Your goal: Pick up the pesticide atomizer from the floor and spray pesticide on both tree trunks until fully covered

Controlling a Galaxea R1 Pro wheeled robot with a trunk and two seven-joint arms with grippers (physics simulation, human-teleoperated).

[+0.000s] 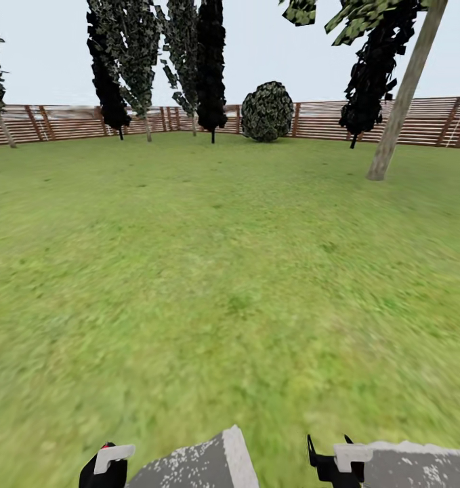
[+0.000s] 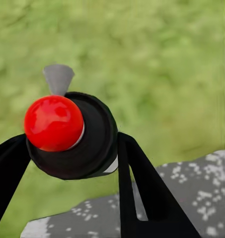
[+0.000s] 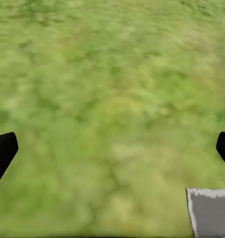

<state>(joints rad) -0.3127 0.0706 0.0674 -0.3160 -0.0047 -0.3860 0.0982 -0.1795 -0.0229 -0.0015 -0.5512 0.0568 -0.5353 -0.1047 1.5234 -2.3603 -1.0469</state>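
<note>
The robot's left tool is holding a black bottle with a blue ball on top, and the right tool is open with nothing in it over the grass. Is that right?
Almost. The ball on top of the black bottle is red, not blue; the left wrist view shows it clearly. The rest holds: the left tool grips that bottle, and the right tool is open with nothing in it over the grass.

No legible text, label, brand, number or sign is found in any view. The wooden fence [image 1: 67, 122] carries no lettering. The black bottle with the red cap [image 2: 72, 134] in the left wrist view bears no readable marking.
</note>
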